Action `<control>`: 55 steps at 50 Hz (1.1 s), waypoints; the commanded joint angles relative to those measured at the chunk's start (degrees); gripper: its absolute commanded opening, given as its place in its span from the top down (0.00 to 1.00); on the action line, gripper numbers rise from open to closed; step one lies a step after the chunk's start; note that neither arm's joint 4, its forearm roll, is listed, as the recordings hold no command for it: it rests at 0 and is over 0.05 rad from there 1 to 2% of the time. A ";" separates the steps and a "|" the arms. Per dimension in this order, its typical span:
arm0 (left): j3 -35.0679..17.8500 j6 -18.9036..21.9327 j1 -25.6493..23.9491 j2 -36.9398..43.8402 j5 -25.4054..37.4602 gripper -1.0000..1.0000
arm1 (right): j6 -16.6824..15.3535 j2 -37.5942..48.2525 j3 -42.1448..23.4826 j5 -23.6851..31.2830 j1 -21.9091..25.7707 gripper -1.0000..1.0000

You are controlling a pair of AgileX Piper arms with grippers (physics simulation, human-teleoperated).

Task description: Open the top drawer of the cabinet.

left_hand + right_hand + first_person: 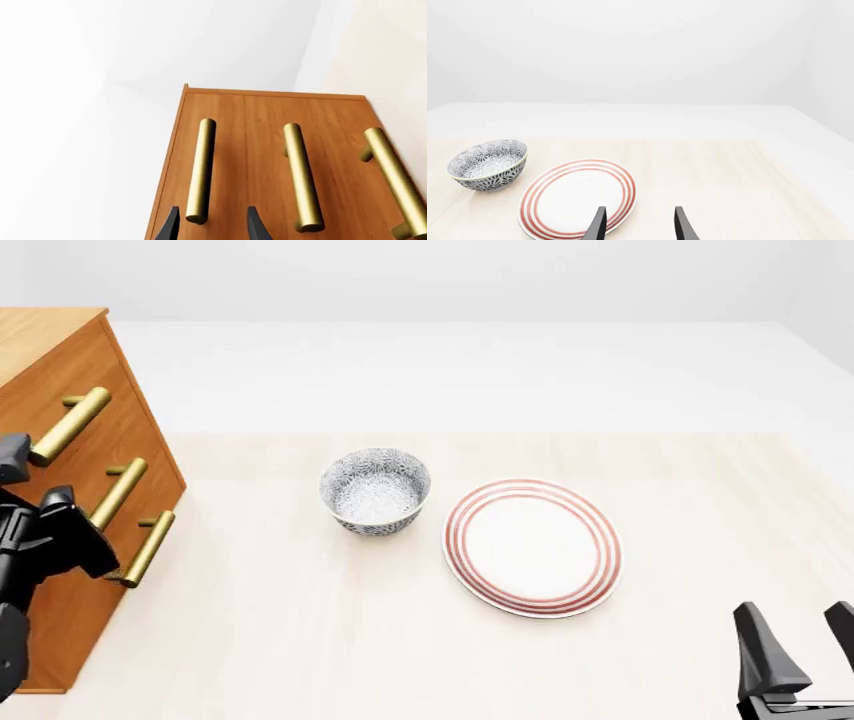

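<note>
The left tool (210, 225) is lining up, fingers apart, around the top drawer's handle (200, 170), needing to squeeze and pull next.

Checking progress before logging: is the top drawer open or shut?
Shut. In the front view, the top drawer lies flush with the two drawers below it in the cabinet; no gap shows.

Left pincer (210, 227) straddles the top drawer's handle (200, 170), nothing between.

A patterned bowl (375, 491) sits just beside a red-ringed white plate (534, 547) on the pale table (334, 640).
</note>
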 commanded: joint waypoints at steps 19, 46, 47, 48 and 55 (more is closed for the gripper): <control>-3.14 -0.12 2.98 1.11 1.69 0.00 | 0.01 0.00 0.00 0.00 -0.01 0.00; -4.50 1.91 2.07 -0.18 2.55 1.00 | 0.01 0.01 0.00 0.00 0.02 0.00; -4.71 1.64 2.02 -0.41 3.17 1.00 | -0.02 0.01 0.00 0.00 0.04 0.00; -4.73 1.85 2.10 -0.25 2.90 1.00 | 0.01 0.01 0.00 0.00 0.00 0.00; -5.35 1.99 1.83 -0.07 3.20 1.00 | -0.01 -0.01 0.00 0.00 0.00 0.00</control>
